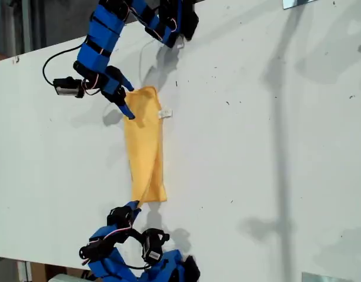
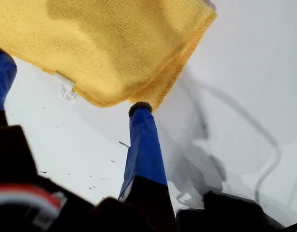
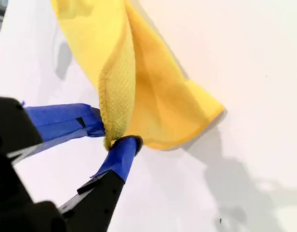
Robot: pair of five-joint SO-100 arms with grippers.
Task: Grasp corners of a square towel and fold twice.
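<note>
The square towel [image 1: 145,147] lies folded into a long narrow strip on the white worktop [image 1: 257,147], with a small white tag [image 1: 165,114] sticking out from one long edge. My second end effector [image 3: 114,137] is closed on a hemmed corner at the strip's end that is lower in the exterior view and lifts that edge a little. My first end effector [image 2: 71,92] stands wide at the opposite end, one blue fingertip [image 2: 140,108] just beside the towel's layered edge, holding nothing. From the tag's side of the towel, bare worktop extends widely.
</note>
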